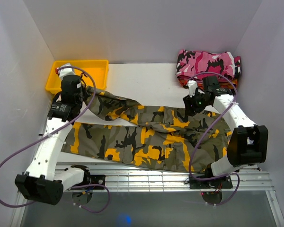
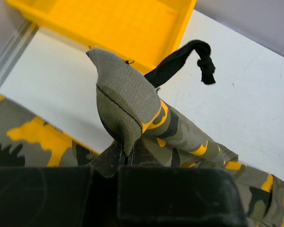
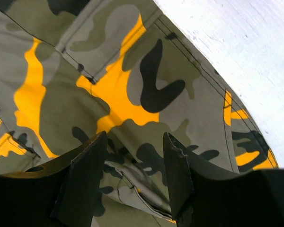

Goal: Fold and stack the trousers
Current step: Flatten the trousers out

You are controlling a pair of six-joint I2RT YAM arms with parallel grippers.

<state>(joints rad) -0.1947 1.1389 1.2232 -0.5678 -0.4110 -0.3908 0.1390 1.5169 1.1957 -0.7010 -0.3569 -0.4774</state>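
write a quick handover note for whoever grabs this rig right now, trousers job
Left gripper: shut on the cuff end of one trouser leg, raised off the table near the yellow bin.
Right gripper: open, just above the trousers at their right end, holding nothing.
Trousers: spread lengthwise across the table, no fold visible.
Stack: folded pink camouflage garment at the far right corner.
Left to do: fold the trousers, then place them on that stack.
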